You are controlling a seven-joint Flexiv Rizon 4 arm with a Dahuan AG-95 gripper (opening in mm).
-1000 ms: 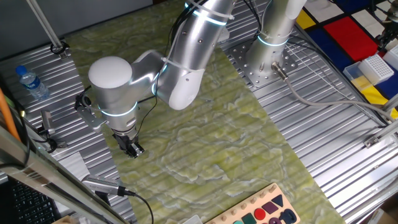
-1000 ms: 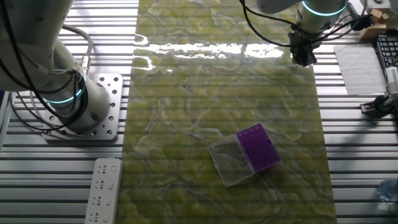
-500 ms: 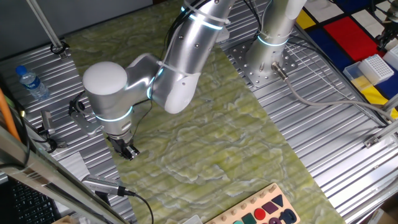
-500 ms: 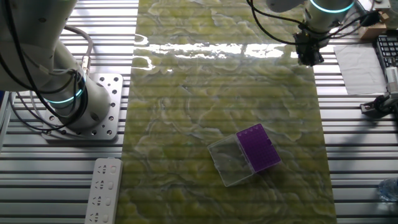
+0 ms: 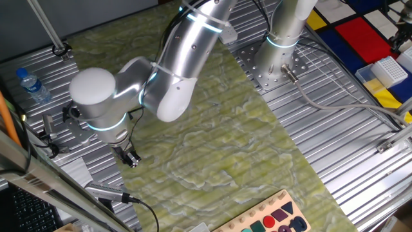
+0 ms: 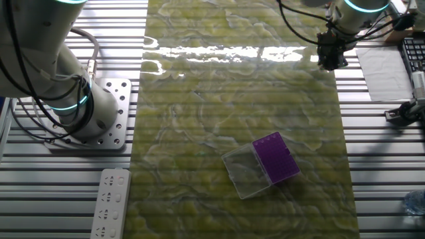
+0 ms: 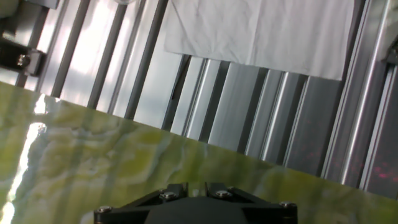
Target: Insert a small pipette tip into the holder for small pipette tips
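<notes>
The holder for small pipette tips (image 6: 276, 158) is a flat purple box with a fine grid of holes, lying on the green mat with its clear cover (image 6: 246, 172) beside it. It shows only in the other fixed view. My gripper (image 6: 330, 62) hangs over the mat's far right edge, well away from the holder. In the first fixed view the gripper (image 5: 131, 159) points down at the mat's border. In the hand view only the finger bases (image 7: 176, 190) show, close together. No pipette tip is visible.
A white sheet (image 7: 267, 31) lies on the ribbed metal table beyond the mat edge; it also shows in the other fixed view (image 6: 382, 66), next to a keyboard (image 6: 413, 53). A water bottle (image 5: 32, 85), a white gridded rack (image 5: 390, 69) and a power strip (image 6: 109, 202) lie off the mat.
The gripper has moved sideways toward the mat's edge, left in one fixed view and right in the other. The holder has not moved.
</notes>
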